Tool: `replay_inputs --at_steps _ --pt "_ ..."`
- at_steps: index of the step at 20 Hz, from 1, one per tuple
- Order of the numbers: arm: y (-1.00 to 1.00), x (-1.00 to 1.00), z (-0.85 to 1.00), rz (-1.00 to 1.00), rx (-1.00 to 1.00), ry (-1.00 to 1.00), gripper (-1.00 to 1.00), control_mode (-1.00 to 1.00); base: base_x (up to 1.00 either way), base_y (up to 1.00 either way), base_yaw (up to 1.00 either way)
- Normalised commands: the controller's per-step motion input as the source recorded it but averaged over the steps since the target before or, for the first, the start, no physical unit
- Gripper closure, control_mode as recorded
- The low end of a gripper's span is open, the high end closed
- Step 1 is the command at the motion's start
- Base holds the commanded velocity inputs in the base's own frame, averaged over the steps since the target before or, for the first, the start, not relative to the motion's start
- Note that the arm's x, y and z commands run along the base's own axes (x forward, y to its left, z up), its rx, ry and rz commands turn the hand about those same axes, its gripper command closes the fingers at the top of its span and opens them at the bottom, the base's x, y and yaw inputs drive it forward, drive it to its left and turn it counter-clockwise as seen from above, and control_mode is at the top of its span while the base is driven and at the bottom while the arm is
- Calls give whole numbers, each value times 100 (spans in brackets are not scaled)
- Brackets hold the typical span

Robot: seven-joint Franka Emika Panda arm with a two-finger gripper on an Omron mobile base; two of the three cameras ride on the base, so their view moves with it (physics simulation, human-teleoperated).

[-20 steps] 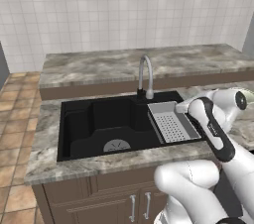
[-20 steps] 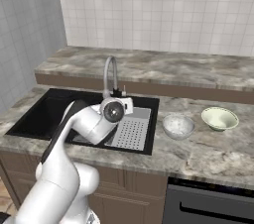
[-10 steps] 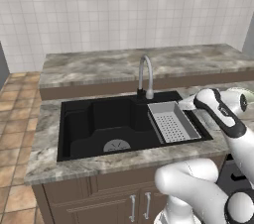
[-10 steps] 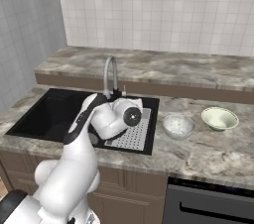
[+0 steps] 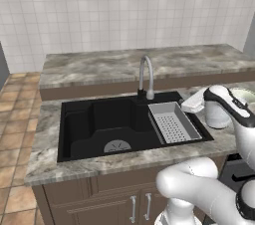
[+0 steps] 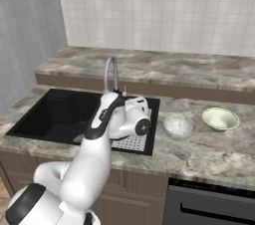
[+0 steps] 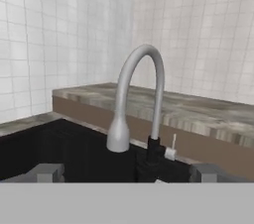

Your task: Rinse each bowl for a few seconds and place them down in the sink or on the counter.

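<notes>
Two bowls stand on the counter [image 6: 209, 155] to the right of the sink: a plain whitish-grey bowl [image 6: 178, 126] and, farther right, a cream bowl [image 6: 220, 118] with a light green inside. The cream bowl's rim [image 5: 245, 94] peeks out behind my arm. The black sink [image 5: 99, 124] has a round grey drain [image 5: 117, 146] and a curved steel faucet [image 5: 145, 75]. My gripper [image 5: 184, 106] hangs over the right end of the sink, left of both bowls, and points at the faucet [image 7: 139, 99]. Its fingertips [image 7: 47, 172] stand wide apart; the gripper [image 7: 126, 173] is open and holds nothing.
A grey perforated tray [image 5: 172, 122] sits in the right part of the sink, under my hand. A raised stone ledge [image 5: 124, 64] runs behind the faucet below the tiled wall. Brown cabinets [image 5: 109, 199] lie below the counter, and a dark appliance front [image 6: 214, 209] is at the lower right.
My arm has swung right across the tray and the hand has turned to face the faucet. The gripper stays open. Both bowls have not moved.
</notes>
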Motion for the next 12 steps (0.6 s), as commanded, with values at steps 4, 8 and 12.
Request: replay_inputs --at_steps 4,8,12 --pt "0 21 0 1 -1 -14 -100 -100 0 0 0" --pt "0 36 0 0 0 0 -100 -100 0 0 0" --pt "0 36 0 1 0 0 -100 -100 0 0 0"
